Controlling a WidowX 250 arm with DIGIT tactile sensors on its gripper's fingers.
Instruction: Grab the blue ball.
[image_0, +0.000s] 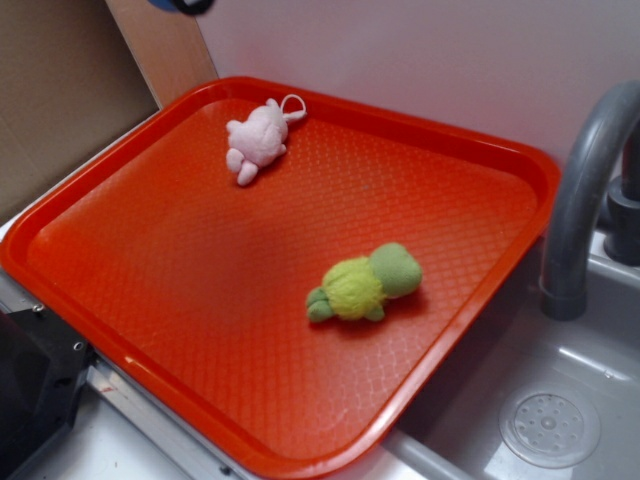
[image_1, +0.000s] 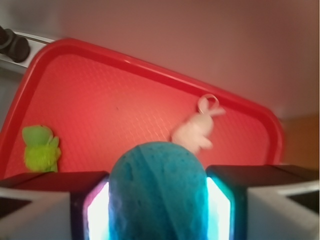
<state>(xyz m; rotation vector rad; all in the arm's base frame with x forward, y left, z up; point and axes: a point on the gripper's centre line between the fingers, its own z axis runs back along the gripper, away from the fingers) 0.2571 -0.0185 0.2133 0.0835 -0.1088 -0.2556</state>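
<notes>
In the wrist view the blue ball (image_1: 157, 200), teal with a knitted texture, fills the gap between my two fingers (image_1: 50, 200), which press on its left and right sides. My gripper (image_1: 157, 176) is shut on the ball and held above the red tray (image_1: 100, 100), nearest the pink bunny. In the exterior view the ball is not plainly seen. Only a dark piece with a blue sliver (image_0: 185, 5) shows at the top edge, above the tray's far corner.
A pink plush bunny (image_0: 258, 138) lies at the far side of the red tray (image_0: 150, 250). A yellow-green plush turtle (image_0: 362, 284) lies near its right side. A grey faucet (image_0: 585, 190) and a sink with a drain (image_0: 550, 425) stand right of the tray. A wall rises behind.
</notes>
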